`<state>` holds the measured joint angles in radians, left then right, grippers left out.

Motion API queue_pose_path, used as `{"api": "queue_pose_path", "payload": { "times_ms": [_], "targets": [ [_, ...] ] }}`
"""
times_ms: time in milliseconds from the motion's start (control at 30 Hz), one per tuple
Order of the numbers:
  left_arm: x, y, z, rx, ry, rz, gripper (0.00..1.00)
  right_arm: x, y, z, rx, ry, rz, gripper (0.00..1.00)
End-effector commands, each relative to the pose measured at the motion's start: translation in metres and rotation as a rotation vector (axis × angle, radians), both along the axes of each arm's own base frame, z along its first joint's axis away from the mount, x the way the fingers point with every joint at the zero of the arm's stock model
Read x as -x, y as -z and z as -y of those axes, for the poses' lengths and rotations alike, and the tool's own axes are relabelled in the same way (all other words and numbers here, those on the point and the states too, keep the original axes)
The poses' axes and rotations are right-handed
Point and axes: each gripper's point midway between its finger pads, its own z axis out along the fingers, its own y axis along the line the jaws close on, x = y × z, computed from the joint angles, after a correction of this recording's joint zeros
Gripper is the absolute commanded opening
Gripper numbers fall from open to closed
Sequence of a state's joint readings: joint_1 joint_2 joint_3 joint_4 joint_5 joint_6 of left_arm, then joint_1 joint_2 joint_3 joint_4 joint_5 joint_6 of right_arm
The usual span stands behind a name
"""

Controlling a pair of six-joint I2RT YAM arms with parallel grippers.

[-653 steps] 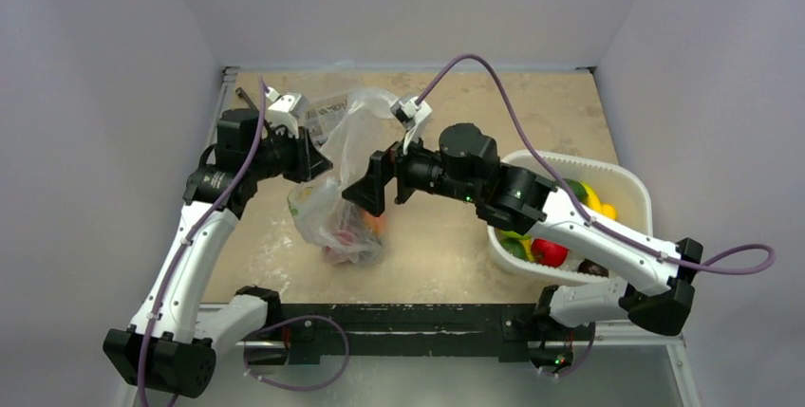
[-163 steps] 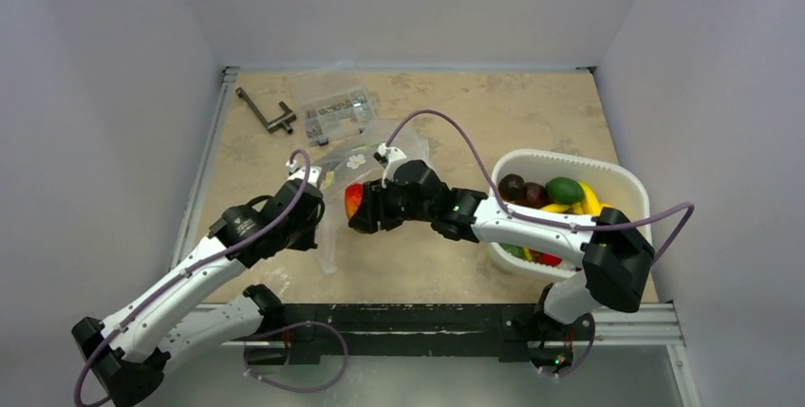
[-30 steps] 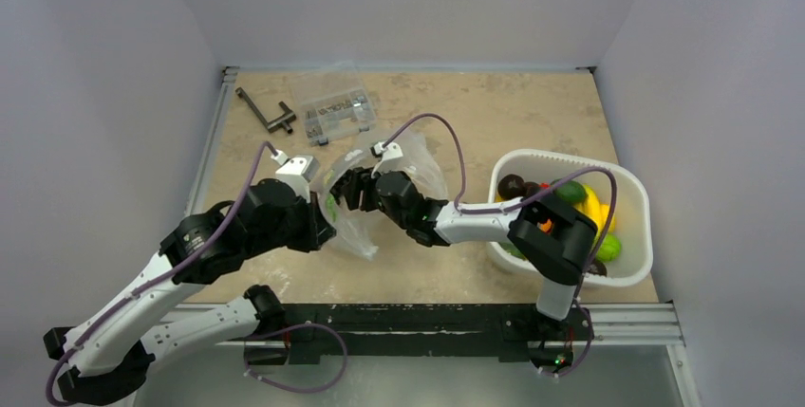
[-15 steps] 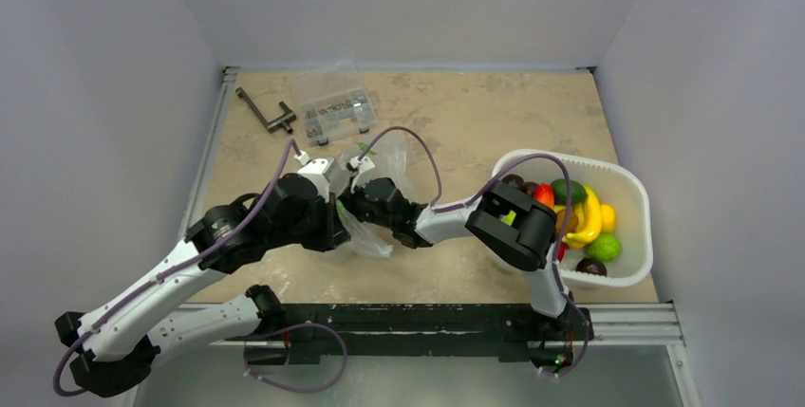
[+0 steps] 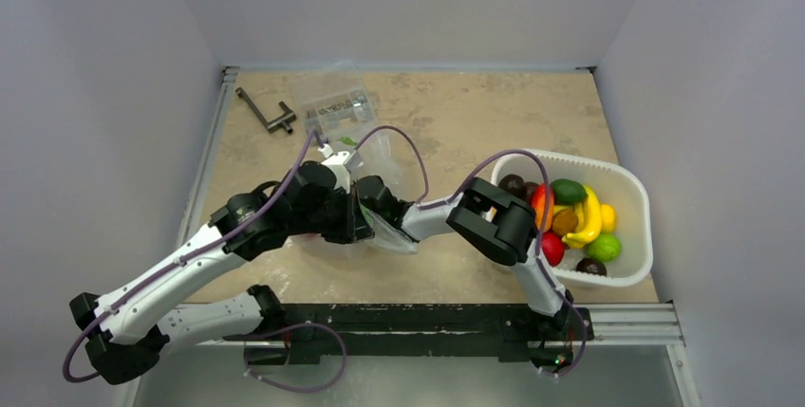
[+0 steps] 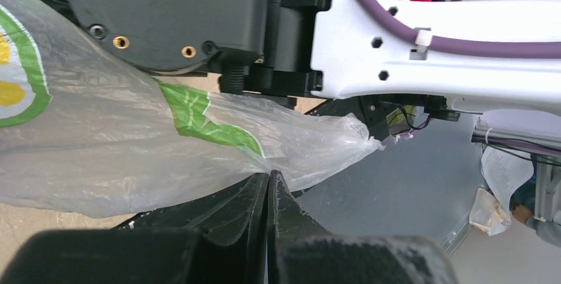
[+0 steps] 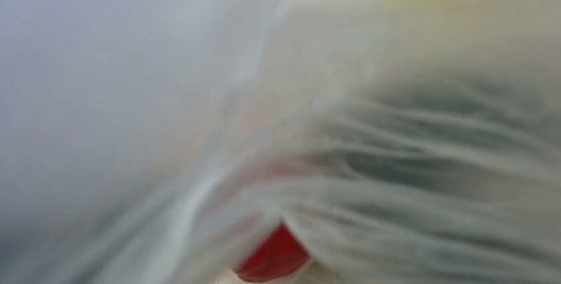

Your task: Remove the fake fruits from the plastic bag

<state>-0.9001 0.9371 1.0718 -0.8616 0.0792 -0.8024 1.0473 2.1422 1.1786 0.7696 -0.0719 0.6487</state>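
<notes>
The plastic bag (image 5: 378,232) lies crumpled mid-table between both wrists; its printed film fills the left wrist view (image 6: 132,158). My left gripper (image 5: 359,225) is shut on a fold of the bag (image 6: 270,179). My right gripper (image 5: 372,206) is buried in the bag, and its fingers do not show. The right wrist view is blurred film with a red round fruit (image 7: 274,261) behind it. More fake fruits lie in the white basket (image 5: 570,156): dark round ones, an orange-red piece (image 5: 541,200) and a red one (image 5: 552,248).
The basket at the right also holds a banana (image 5: 589,217) and green fruits (image 5: 605,248). A clear compartment box (image 5: 332,108) and a black tool (image 5: 266,115) lie at the back left. The right arm folds back across the table in front of the basket.
Both wrists have moved together and toward the near edge. The right arm has folded back tighter, the left has pushed right, and the bag is bunched lower between them.
</notes>
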Motion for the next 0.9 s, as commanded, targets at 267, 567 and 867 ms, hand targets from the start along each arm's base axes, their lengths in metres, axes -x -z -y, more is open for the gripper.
{"api": "queue_pose_path", "payload": {
  "times_ms": [267,567,867],
  "targets": [
    [0.003,-0.007,-0.006,0.024,-0.026,0.02,0.0,0.02,0.023,-0.01,0.013,-0.033,-0.02,0.99],
    [0.006,-0.003,-0.022,-0.011,-0.062,0.028,0.0,0.037,0.021,-0.021,-0.006,-0.078,-0.064,0.95],
    [0.009,0.008,-0.026,-0.03,-0.064,0.011,0.0,0.071,0.023,-0.03,-0.011,-0.207,-0.054,0.99]
  ]
}}
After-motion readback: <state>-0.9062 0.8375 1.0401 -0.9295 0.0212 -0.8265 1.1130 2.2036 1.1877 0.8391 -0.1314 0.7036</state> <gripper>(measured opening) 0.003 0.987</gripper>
